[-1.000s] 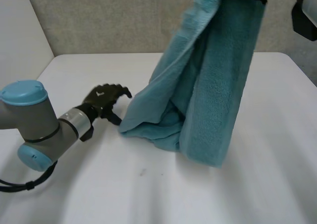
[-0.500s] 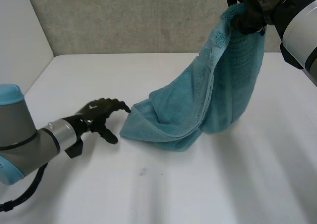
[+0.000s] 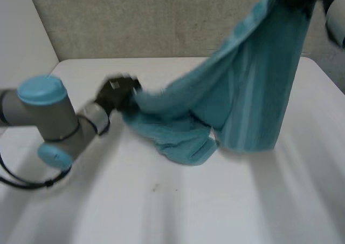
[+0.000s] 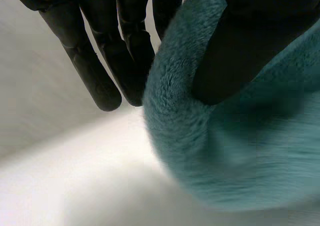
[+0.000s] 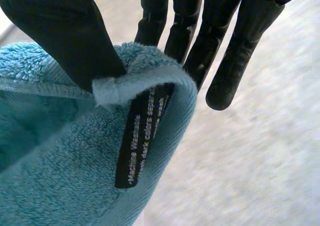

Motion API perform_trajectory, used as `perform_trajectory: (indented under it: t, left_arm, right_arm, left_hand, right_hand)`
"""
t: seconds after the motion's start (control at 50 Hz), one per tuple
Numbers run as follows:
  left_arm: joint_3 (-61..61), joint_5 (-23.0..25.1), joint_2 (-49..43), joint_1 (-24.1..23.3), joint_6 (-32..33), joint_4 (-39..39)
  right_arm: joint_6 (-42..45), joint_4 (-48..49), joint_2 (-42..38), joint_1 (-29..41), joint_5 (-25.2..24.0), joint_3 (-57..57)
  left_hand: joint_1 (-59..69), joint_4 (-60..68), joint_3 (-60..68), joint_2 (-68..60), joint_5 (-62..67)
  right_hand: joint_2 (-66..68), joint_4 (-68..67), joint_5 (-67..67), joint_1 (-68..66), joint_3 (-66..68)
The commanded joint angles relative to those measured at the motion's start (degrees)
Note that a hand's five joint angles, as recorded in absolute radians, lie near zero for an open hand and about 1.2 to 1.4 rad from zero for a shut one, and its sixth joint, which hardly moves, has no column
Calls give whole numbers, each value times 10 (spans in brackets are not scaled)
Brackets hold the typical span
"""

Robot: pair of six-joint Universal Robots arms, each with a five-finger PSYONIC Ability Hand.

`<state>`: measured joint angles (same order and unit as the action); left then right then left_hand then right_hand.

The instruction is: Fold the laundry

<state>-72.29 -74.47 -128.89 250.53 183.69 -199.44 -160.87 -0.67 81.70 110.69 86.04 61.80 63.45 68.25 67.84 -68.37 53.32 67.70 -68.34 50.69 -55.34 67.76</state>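
Note:
A teal towel (image 3: 253,87) hangs from high at the back right down to the white table (image 3: 161,211), where its lower part lies bunched. My right hand (image 5: 65,31) pinches the towel's (image 5: 60,176) top corner by the black label (image 5: 142,131), thumb against the fingers (image 5: 235,51). My left hand (image 3: 116,93) is at the towel's low left corner, just above the table. In the left wrist view its thumb (image 4: 245,41) presses the towel's (image 4: 240,151) fluffy edge against the fingers (image 4: 120,46).
A grey wall (image 3: 135,22) stands behind the table. A white side wall (image 3: 21,39) rises at the far left. My left arm (image 3: 48,120) stretches across the table's left part.
My left hand shut on the towel's low corner. My right hand lowered the top corner, and the towel stretched out between both hands.

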Motion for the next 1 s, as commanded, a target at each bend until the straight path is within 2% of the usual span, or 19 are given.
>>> perform_trajectory:
  t: [0.02, 0.1, 0.2, 0.26, 0.4, 0.46, 0.5, 0.52, 0.54, 0.56, 0.58, 0.6, 0.62, 0.72, 0.74, 0.8, 0.82, 0.9, 1.0]
  left_arm:
    - [73, -121, 113, 0, -7, -105]
    - [32, -135, 191, -12, -9, -132]
    - [-132, -160, 255, -63, -4, -126]
    - [-218, -183, 273, -68, -3, -116]
    - [-384, -227, 279, -87, -11, -30]
    - [-394, -227, 276, -133, -24, 42]
    - [-391, -227, 275, -146, -28, 60]
    - [-371, -225, 273, -167, -45, 107]
    - [-362, -225, 275, -169, -52, 120]
    - [-362, -225, 276, -169, -52, 120]
    - [-352, -225, 276, -170, -55, 131]
    - [-329, -226, 281, -169, -58, 152]
    - [-307, -225, 284, -167, -57, 160]
    - [-232, -220, 291, -117, -33, 161]
    - [-212, -209, 285, -89, -10, 160]
    - [-189, -170, 271, -58, 38, 161]
    - [-173, -135, 246, -44, 75, 161]
    - [-137, -44, 183, -21, 177, 169]
    - [-96, 13, 116, -9, 293, 203]
  right_arm:
    - [-19, 209, -45, -14, 19, -94]
    - [-28, 250, -46, -12, 4, -49]
    - [-29, 213, -45, -20, -27, 46]
    - [-29, 173, -41, -23, -45, 115]
    - [-10, 121, -43, -59, -55, 216]
    - [7, 121, -48, -76, -56, 241]
    - [20, 120, -50, -79, -56, 245]
    - [22, 120, -51, -79, -56, 245]
    - [24, 120, -51, -79, -55, 245]
    - [25, 120, -50, -79, -55, 246]
    - [26, 120, -50, -79, -55, 247]
    - [26, 120, -50, -79, -55, 248]
    - [26, 120, -50, -79, -54, 249]
    - [21, 120, -50, -75, -55, 257]
    - [22, 120, -51, -75, -55, 259]
    - [24, 120, -55, -73, -55, 263]
    - [24, 120, -57, -73, -56, 264]
    - [25, 118, -63, -73, -56, 264]
    - [27, 117, -72, -73, -56, 265]
  left_hand:
    - [166, 118, 122, -116, 167]
    - [166, 118, 122, -116, 167]
    - [166, 118, 122, -116, 167]
    - [166, 118, 122, -116, 167]
    - [166, 118, 122, -116, 167]
    - [166, 118, 122, -116, 167]
    - [120, 72, 76, -71, 122]
    - [-53, -101, -97, 102, -52]
    - [-131, -179, -175, 180, -130]
    - [-132, -180, -176, 181, -131]
    - [-222, -270, -266, 271, -221]
    - [-409, -457, -453, 459, -408]
    - [-496, -544, -540, 545, -495]
    - [-499, -547, -543, 548, -497]
    - [-494, -542, -538, 543, -492]
    - [-489, -537, -533, 538, -487]
    - [-472, -520, -516, 521, -471]
    - [-411, -459, -455, 461, -410]
    - [-364, -412, -408, 413, -363]
  right_hand:
    - [123, -117, 193, -247, 122]
    - [123, -117, 193, -247, 122]
    - [123, -117, 193, -247, 122]
    - [123, -117, 193, -247, 122]
    - [123, -117, 193, -247, 122]
    - [123, -117, 193, -247, 122]
    - [123, -117, 193, -247, 122]
    - [123, -117, 193, -247, 122]
    - [123, -117, 193, -247, 122]
    - [123, -117, 193, -247, 122]
    - [123, -117, 193, -247, 122]
    - [123, -117, 193, -247, 122]
    - [123, -117, 193, -247, 122]
    - [123, -117, 193, -247, 122]
    - [123, -117, 193, -247, 122]
    - [123, -117, 193, -247, 122]
    - [123, -117, 193, -247, 122]
    - [123, -117, 193, -247, 122]
    - [123, -117, 193, -247, 122]
